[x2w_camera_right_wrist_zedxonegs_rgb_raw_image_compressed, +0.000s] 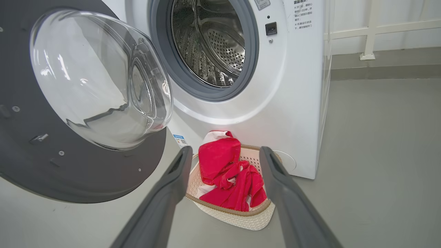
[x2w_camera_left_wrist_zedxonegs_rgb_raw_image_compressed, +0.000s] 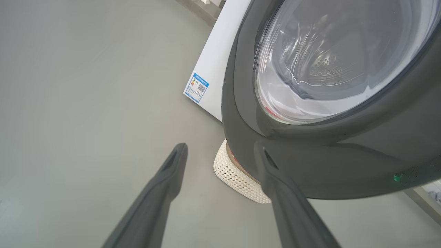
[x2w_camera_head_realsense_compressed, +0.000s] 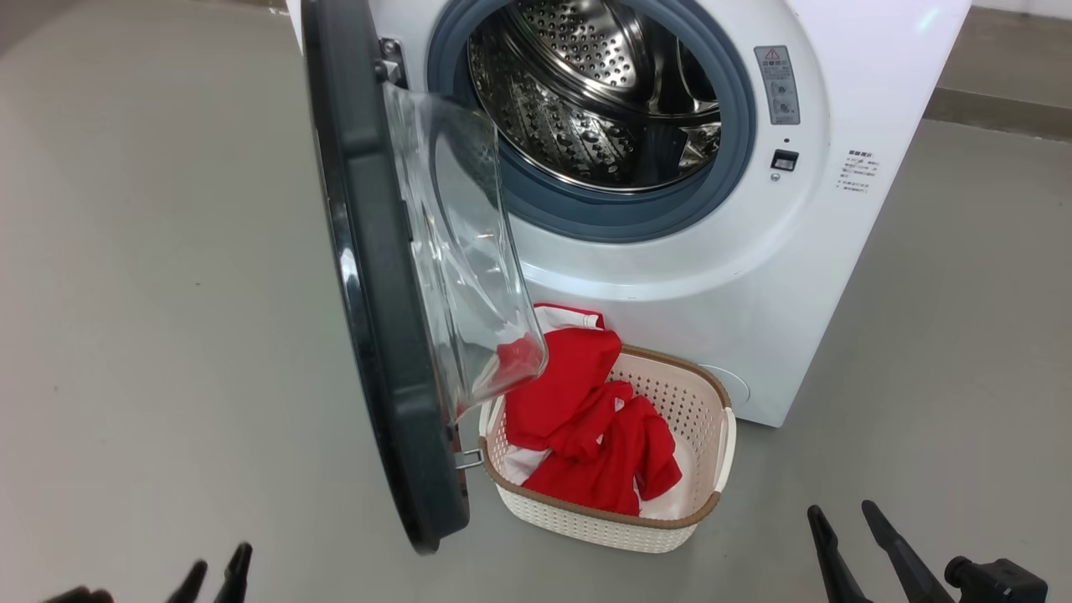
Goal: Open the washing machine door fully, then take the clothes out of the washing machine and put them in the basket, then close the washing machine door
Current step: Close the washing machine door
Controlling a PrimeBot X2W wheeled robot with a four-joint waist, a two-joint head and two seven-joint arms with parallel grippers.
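Grippers sit nearest, L gripper (x2w_camera_head_realsense_compressed: 219, 563) & R gripper (x2w_camera_head_realsense_compressed: 840, 511) both w/ fingers apart, holding nothing. Clothes (x2w_camera_head_realsense_compressed: 586, 419) lie in basket (x2w_camera_head_realsense_compressed: 713, 394) just beside open washing machine door (x2w_camera_head_realsense_compressed: 377, 335), before washing machine (x2w_camera_head_realsense_compressed: 754, 276); drum (x2w_camera_head_realsense_compressed: 603, 92) beyond looks empty. Unloading seems done, so closing is nxt: L gripper should push door's outer face shut.

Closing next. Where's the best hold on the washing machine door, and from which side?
Probably the washing machine door at its black rim's free edge, nearest the robot, far from the hinge. Come from the flat outer face with the open left gripper; the glass bowl bulges on the inner side, toward the basket.
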